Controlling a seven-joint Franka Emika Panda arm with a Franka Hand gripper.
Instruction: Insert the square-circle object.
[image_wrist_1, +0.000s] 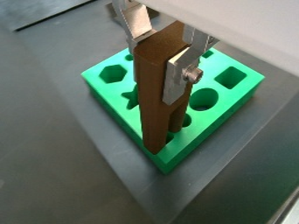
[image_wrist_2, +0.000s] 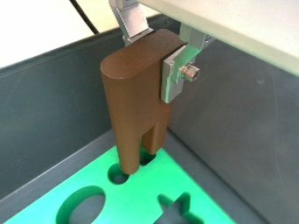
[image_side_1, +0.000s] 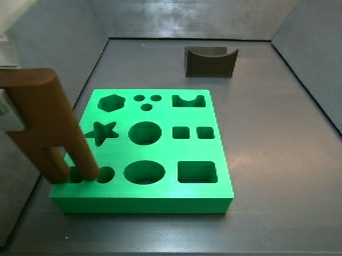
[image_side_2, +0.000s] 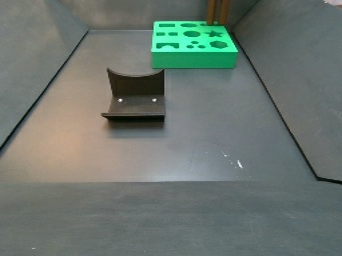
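Note:
The square-circle object (image_wrist_1: 156, 96) is a tall brown wooden bar with two short legs, held upright in my gripper (image_wrist_1: 158, 52). The gripper is shut on the bar's upper end, with one silver finger (image_wrist_2: 177, 72) on each side. The bar stands over a corner of the green board (image_wrist_1: 187, 147). In a wrist view the bar (image_wrist_2: 131, 96) has its leg tips at the mouths of two small holes in the board (image_wrist_2: 146, 188); how deep they sit is unclear. In a side view the bar (image_side_1: 40, 110) stands at the near left corner of the board (image_side_1: 167, 155).
The dark fixture (image_side_1: 210, 62) stands on the grey floor beyond the board. It also shows in a side view (image_side_2: 134, 95), in front of the board (image_side_2: 194, 58). Low walls ring the floor. The board holds several other shaped holes.

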